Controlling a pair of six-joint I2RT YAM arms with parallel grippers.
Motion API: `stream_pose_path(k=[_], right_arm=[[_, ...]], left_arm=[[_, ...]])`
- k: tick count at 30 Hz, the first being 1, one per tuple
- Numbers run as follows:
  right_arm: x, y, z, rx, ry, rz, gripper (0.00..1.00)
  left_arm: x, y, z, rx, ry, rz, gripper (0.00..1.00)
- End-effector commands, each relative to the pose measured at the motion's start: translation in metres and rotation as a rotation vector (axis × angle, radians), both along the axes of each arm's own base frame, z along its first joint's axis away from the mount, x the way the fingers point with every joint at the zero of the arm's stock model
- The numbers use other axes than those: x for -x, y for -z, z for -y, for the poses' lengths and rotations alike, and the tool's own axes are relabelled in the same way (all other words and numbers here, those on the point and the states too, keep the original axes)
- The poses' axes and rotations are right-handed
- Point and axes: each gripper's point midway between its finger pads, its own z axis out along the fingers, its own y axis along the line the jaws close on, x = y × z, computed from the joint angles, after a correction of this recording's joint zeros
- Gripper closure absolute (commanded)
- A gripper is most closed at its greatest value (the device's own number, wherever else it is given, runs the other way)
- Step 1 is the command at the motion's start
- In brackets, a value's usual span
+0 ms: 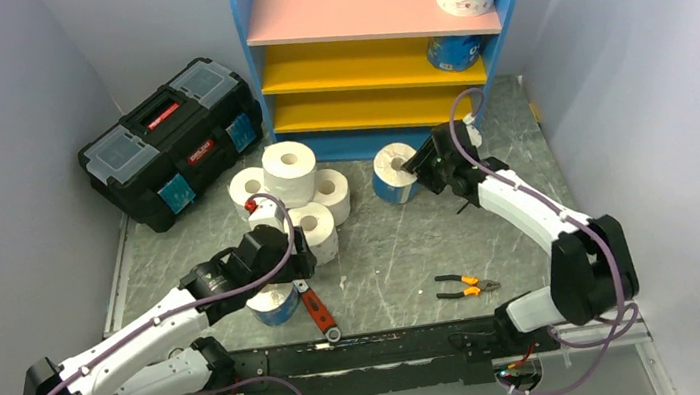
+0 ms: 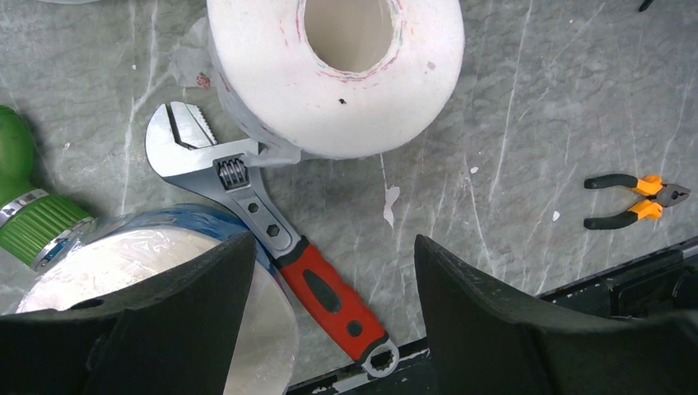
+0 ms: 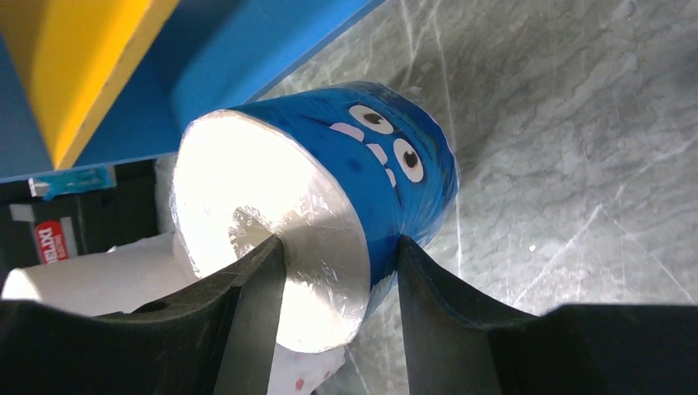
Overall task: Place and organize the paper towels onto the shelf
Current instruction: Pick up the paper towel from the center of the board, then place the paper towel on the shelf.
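- Our left gripper (image 2: 333, 243) hangs wide and empty over a wrapped roll (image 2: 165, 267) beside the wrench (image 2: 272, 230).
- Our right gripper (image 3: 339, 247) pinches the blue roll (image 3: 387, 164) by its wall, one finger in the core, at the foot of the shelf (image 1: 343, 7).
- We should lift it level and clear the board edges.

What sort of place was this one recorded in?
Probably a robot test cell in a lab: plain grey walls box in a marbled table with a toy-coloured shelf, toolbox and toilet paper rolls staged on it.
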Motion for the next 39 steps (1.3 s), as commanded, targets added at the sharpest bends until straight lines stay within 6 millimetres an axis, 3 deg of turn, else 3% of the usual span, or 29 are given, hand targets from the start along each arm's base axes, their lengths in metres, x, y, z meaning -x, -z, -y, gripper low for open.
stream_pose_path(k=[1, 8, 12, 17, 32, 39], right_arm=[[-0.002, -0.072, -0.002, -0.044, 0.005, 0.139, 1.0], [0.02, -0.119, 0.01, -0.032, 0.088, 0.12, 1.0], [0.028, -0.127, 0.021, 0.012, 0.213, -0.015, 1.0], [0.028, -0.147, 0.017, -0.066, 0.271, -0.027, 1.0], [-0.009, -0.223, 0.009, -0.168, 0.299, 0.165, 1.0], [-0.033, -0.24, 0.001, -0.182, 0.309, 0.203, 1.0]], left_arm=[[-0.001, -0.011, 0.005, 0.063, -0.008, 0.022, 0.24], [0.0, -0.017, 0.005, 0.078, -0.007, 0.028, 0.24], [-0.001, -0.021, 0.007, 0.087, -0.004, 0.032, 0.24], [-0.001, -0.022, 0.009, 0.098, 0.0, 0.026, 0.24], [-0.001, -0.026, 0.004, 0.095, -0.018, 0.038, 0.24], [-0.001, -0.028, 0.001, 0.086, -0.023, 0.049, 0.24]])
